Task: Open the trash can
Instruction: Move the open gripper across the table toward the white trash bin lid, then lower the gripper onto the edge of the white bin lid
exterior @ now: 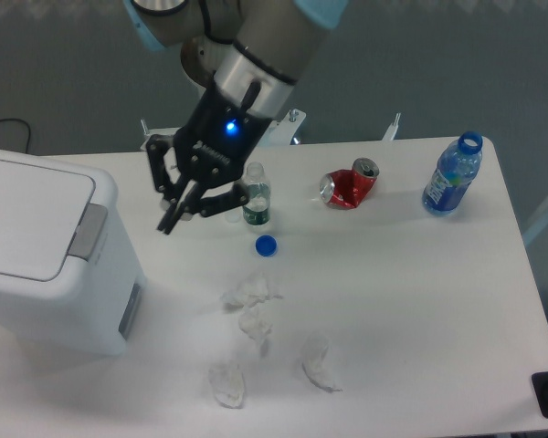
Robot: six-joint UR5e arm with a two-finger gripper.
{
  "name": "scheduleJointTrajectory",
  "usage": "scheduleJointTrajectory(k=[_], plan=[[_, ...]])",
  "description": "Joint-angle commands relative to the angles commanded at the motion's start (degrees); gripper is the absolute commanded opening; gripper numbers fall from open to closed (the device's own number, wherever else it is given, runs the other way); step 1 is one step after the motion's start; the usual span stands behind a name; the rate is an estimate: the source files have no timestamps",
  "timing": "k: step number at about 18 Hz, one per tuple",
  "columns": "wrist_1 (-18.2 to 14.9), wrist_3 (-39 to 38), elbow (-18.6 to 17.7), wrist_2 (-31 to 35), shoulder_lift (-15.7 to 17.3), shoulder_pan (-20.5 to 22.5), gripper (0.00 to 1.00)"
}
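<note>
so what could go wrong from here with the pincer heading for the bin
The pincer hangs well higher than the small clear bottle, but a low swing of the arm may tip it. The grey push tab on the trash can is narrow; the nearly shut fingers could miss it and press the flat lid instead, leaving it shut.

Surfaces: mostly plastic, paper, one metal can.
Trash can (pixel 46 265): smooth white plastic, slight sheen, matt grey push tab (pixel 88 230). Table (pixel 420 301): smooth matt white. Gripper (pixel 174 216): matt black. Clear plastic small bottle (pixel 255 196); glossy blue plastic cap (pixel 266 245). Red can (pixel 348 185): shiny dented metal. Blue bottle (pixel 452 173): translucent plastic. Tissues (pixel 253 310): crumpled white paper, rough.
</note>
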Motion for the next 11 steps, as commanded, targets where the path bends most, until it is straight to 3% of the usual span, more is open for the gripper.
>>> scheduleJointTrajectory(k=[11], plan=[[0.0,-0.35,-0.97,0.0,-0.17,-3.6,0.12]])
